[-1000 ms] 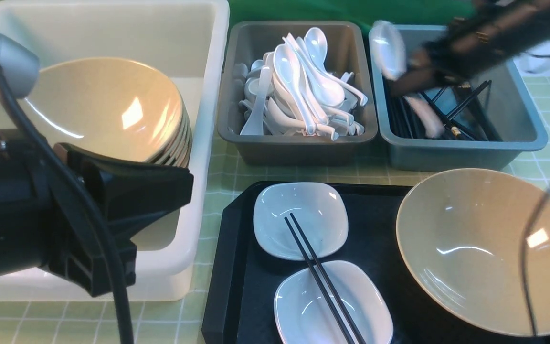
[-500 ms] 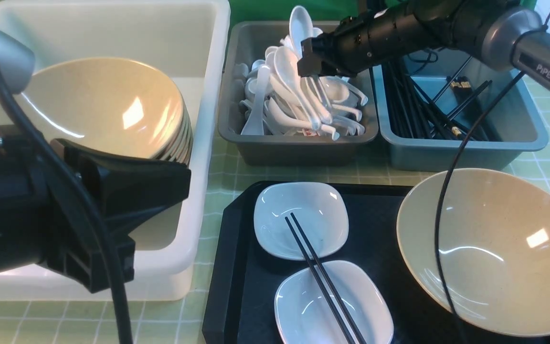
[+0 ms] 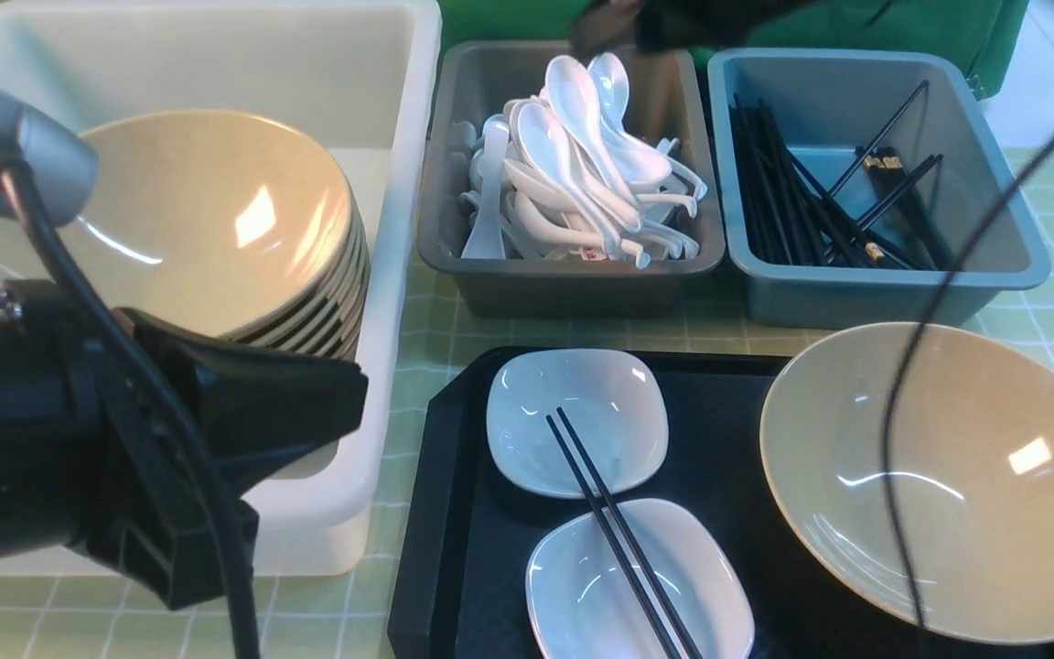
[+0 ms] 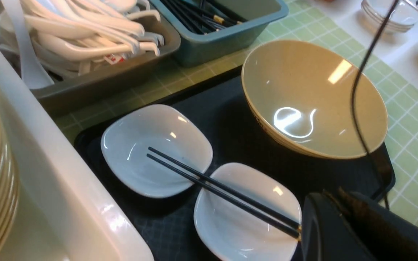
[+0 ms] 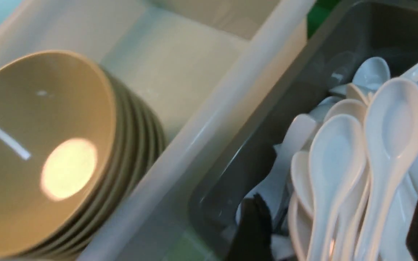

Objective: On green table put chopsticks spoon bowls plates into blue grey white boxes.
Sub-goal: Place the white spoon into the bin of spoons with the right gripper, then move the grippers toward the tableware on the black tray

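1. Right gripper (image 5: 337, 232): jaws wide apart, nothing between the pads. It is only a blur at the top of the front view.
2. Spoons (image 3: 582, 165): white, heaped in the grey box (image 3: 573, 284), directly under the right jaws.
3. Left gripper (image 4: 334, 203): jaws together, empty, hanging over the near rim of the white box (image 3: 399, 183).
4. Stack of bowls (image 3: 198, 210): leaning inside the white box, just behind the left jaws.
5. Black tray (image 3: 454, 513): to the right of the left jaws.
6. Two plates (image 3: 577, 421): on the tray. The pair of chopsticks (image 3: 614, 535) lies across both, one end hidden behind the jaw tips.
7. Single bowl (image 3: 930, 476): on the tray, beyond the plates from the left jaws.
8. Blue box (image 3: 856, 293): holds loose chopsticks (image 3: 792, 210), well apart from both jaws.
9. Green table (image 3: 417, 329): under everything.
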Motion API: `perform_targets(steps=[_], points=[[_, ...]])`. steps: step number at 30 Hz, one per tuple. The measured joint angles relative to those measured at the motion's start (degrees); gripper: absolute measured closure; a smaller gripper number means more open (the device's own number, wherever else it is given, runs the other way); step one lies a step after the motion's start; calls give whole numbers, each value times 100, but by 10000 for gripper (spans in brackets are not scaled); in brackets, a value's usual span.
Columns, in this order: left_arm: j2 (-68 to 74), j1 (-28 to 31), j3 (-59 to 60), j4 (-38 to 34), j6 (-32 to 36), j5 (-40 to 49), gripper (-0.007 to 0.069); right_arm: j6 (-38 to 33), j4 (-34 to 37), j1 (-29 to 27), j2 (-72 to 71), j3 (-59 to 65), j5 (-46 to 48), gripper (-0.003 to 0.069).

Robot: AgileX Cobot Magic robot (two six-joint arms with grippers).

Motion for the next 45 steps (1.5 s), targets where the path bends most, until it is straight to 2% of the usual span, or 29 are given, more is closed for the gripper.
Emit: perform_targets(steps=[4,7,12,17,22,29,41,44,45], points=[[0,0,0,0,30,45,625,380,-648,39,-770,253,476,121],[0,0,0,5,94,150,625,770,-1148,263,-1547,1144,482,120],[-7,0,0,5,322,376,625,1174,-1378,1002,-2395,3063,353,120],[-230,0,0,60,941,880,625,1313,-1411,1822,-2203,4426,269,120],[-612,0,0,268,1022,1311,625,1472,-1417,2044,-1755,4585,95,120],[-884,0,-6,430,862,2345,625,1536,-1452,2061,-1116,4585,-94,120],[-895,0,-1,430,776,2343,625,1541,-1606,2065,-657,4580,-251,125],[-895,0,-1,430,776,2256,625,1541,-1586,2073,-607,4580,-275,167],[-895,0,-1,430,776,2230,625,1535,-1592,2106,-566,4580,-274,233]])
